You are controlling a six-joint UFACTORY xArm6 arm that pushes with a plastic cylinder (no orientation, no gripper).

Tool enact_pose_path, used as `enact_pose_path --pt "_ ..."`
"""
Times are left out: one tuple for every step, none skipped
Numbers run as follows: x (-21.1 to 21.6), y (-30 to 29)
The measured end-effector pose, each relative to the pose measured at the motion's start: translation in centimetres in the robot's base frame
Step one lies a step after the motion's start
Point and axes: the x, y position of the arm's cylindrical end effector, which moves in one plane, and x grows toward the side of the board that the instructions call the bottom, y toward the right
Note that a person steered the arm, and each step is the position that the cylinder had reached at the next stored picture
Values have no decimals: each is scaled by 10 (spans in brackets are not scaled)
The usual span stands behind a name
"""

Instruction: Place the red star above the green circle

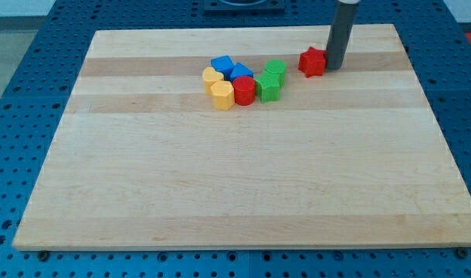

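The red star [313, 62] lies on the wooden board near the view's top, right of the block cluster. My tip [333, 67] stands right beside the star, on its right side, touching or nearly touching it. The green circle [276, 70] sits at the cluster's upper right, left of and slightly below the star, with a gap between them. A second green block [268, 87] lies just below the green circle.
The cluster also holds a red cylinder [244, 90], two blue blocks [221, 65] [241, 72] and two yellow blocks [212, 76] [221, 94]. The board's top edge [243, 31] is close above the star.
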Motion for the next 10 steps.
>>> enact_pose_path --pt "-12 -8" --pt "-15 -8" --pt "-4 10" --pt "12 14" --pt "12 -4" --pt "10 -28" --pt "6 -48" --pt "-2 -64" --pt "-7 -56" --pt "-26 -34"
